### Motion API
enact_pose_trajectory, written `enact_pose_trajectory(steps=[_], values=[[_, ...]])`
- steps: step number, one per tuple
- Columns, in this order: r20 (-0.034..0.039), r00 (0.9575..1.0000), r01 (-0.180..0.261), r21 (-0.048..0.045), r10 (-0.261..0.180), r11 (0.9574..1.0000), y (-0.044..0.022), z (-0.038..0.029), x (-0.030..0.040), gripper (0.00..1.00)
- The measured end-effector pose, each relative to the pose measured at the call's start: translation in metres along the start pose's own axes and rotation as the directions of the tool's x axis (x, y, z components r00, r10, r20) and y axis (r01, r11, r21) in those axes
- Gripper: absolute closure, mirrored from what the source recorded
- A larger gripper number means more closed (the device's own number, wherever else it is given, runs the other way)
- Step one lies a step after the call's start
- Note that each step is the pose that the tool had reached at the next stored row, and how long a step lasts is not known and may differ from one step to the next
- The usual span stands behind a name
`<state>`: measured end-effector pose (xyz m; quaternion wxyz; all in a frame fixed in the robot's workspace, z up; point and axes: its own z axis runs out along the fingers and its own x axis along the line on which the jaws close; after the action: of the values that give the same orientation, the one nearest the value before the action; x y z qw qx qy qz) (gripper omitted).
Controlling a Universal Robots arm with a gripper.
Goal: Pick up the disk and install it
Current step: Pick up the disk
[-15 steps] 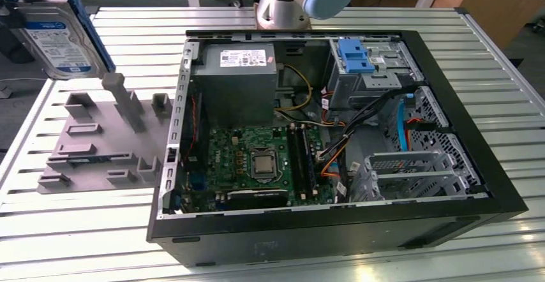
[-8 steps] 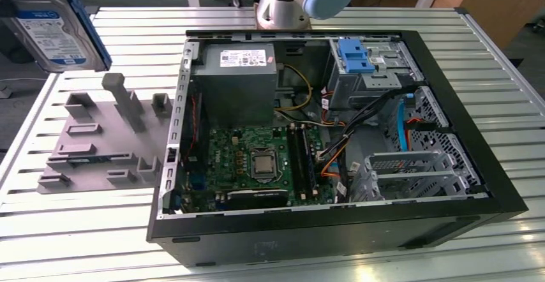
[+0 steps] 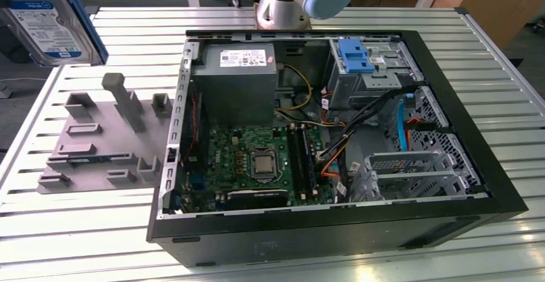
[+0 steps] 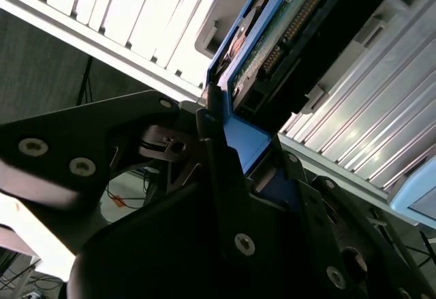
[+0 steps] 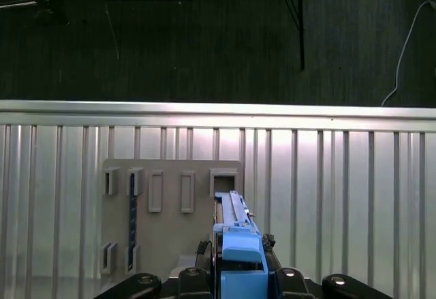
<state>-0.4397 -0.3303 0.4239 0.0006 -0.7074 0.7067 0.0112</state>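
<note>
Disk (image 3: 43, 17) | gripper (image 4: 245, 146) closed tight on its blue edge | held aloft over grey rack (image 3: 94, 141)

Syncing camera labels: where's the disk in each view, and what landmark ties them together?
Exterior view: the disk is in the exterior view's upper left corner, with its label facing the camera.
First wrist view: the disk is edge-on, blue carrier nearest the camera, in front of the grey slotted plate.
Second wrist view: the disk shows its circuit-board side, with its blue frame clamped in the end effector.
Shared landmark: the slatted metal table.
</note>
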Motion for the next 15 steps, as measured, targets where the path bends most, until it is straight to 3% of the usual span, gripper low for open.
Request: enact_pose_trajectory(steps=[11, 15], values=[[0.0000, 1.0000, 0.000, -0.0001, 0.000, 1.0000, 0.0000, -0.0028, -0.0001, 0.64], [0.0000, 1.0000, 0.000, -0.0001, 0.000, 1.0000, 0.0001, -0.0066, -0.0001, 0.64]])
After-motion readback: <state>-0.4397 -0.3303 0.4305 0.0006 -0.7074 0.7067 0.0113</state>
